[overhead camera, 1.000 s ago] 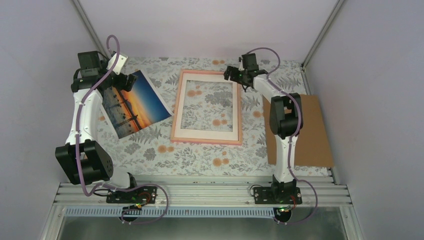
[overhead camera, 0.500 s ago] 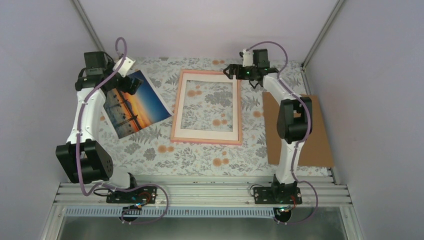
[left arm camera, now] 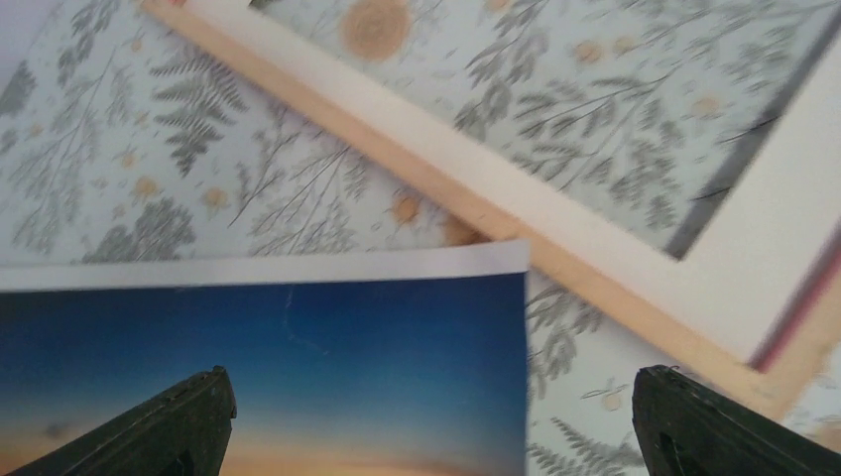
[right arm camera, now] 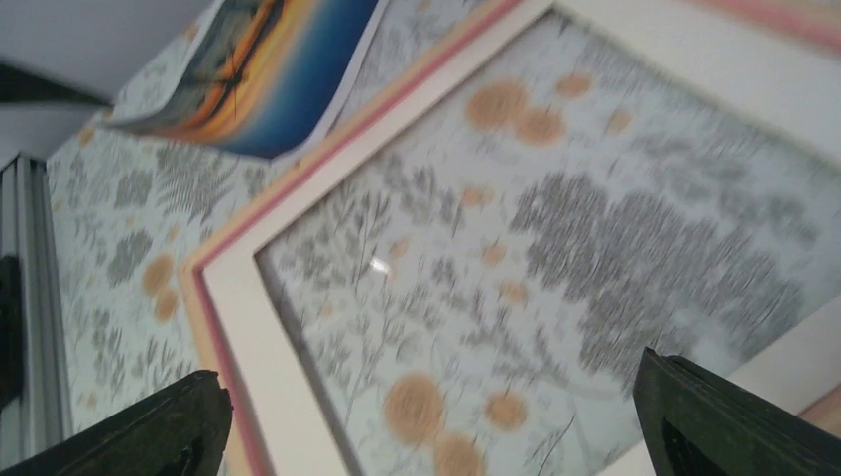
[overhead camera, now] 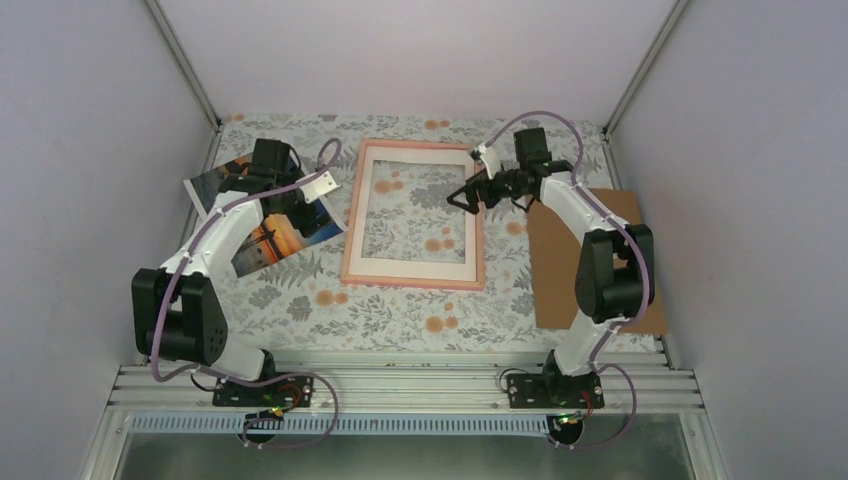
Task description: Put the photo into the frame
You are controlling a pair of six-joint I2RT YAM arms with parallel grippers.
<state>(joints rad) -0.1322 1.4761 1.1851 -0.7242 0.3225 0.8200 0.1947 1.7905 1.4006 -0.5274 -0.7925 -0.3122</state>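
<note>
Top external view: the left gripper (overhead camera: 292, 200) hangs over the photo (overhead camera: 265, 245) with its jaws spread wide and nothing between them. The right gripper (overhead camera: 468, 196) is just as wide open and empty, above the right side of the frame (overhead camera: 350, 235). In the left wrist view the two dark fingertips (left arm camera: 203, 412) straddle the print's right edge. The blue sky of the photo (left arm camera: 268, 347) fills the space from the left fingertip to about three-quarters of the way across the gap, and the floral tablecloth (left arm camera: 149, 149) shows from there to the right fingertip. Ahead of the left jaws the frame (left arm camera: 476, 208) runs diagonally, with the cream-white mat board (left arm camera: 783, 248) inside it. From the right wrist, the frame's clear pane lies directly between and ahead of the open fingers (right arm camera: 169, 426). Its pink edge (right arm camera: 223, 248) and the mat board (right arm camera: 248, 327) sit towards the left finger. The photo (right arm camera: 263, 74) lies far ahead and left of these jaws, outside the frame; its far corner seems to curl up off the cloth, though blur makes that uncertain. A brown backing board (overhead camera: 620, 290) lies flat behind and right of the right jaws.
</note>
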